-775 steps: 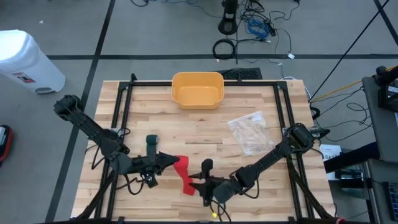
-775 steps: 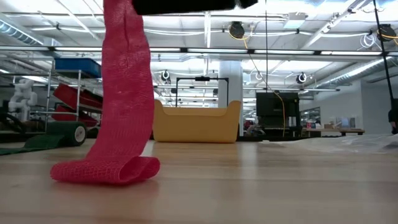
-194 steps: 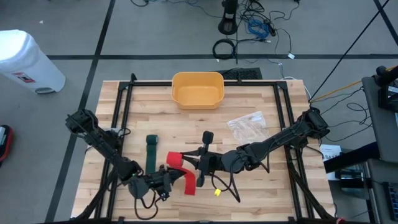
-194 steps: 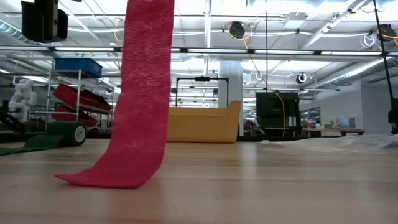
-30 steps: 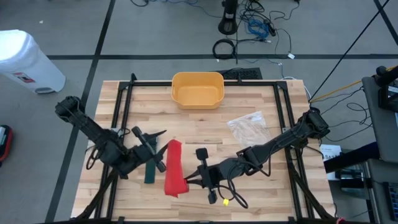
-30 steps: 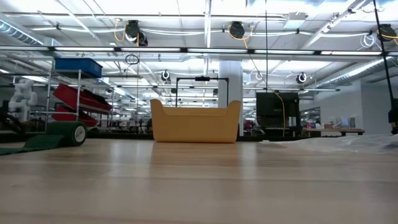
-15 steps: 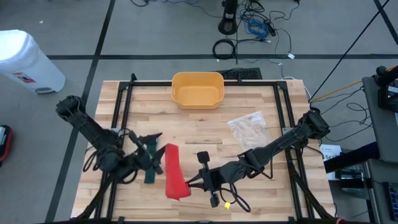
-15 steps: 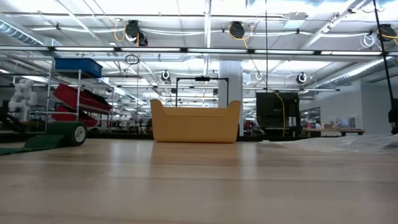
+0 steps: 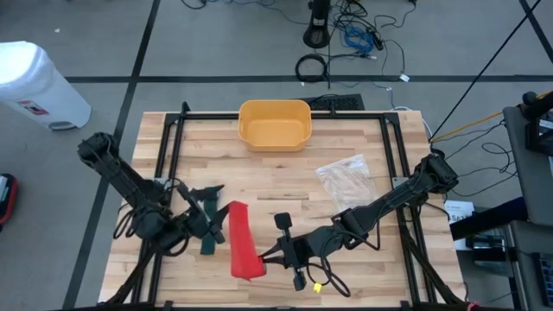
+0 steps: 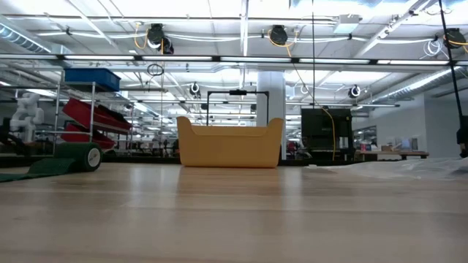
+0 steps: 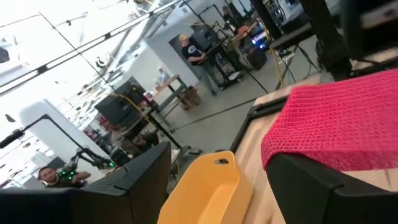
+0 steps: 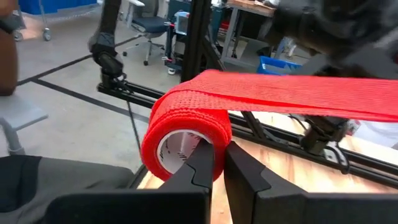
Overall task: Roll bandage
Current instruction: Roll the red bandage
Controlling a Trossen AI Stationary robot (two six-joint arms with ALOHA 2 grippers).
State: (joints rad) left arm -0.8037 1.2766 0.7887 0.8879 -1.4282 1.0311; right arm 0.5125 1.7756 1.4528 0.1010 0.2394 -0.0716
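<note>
While the red bandage (image 9: 241,241) hangs stretched above the table, our right gripper (image 9: 266,257) pinches its rolled end and our left gripper (image 9: 218,218) stands spread beside the loose end; we should keep tension even and wraps aligned.

Red bandage (image 11: 348,124) cut off (picture's edge).

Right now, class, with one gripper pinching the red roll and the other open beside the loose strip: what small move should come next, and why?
Probably the open left gripper should close on the red bandage's free end. The right gripper pinches the roll's wall, but the strip is partly unwound and nothing holds it taut for rolling.
</note>
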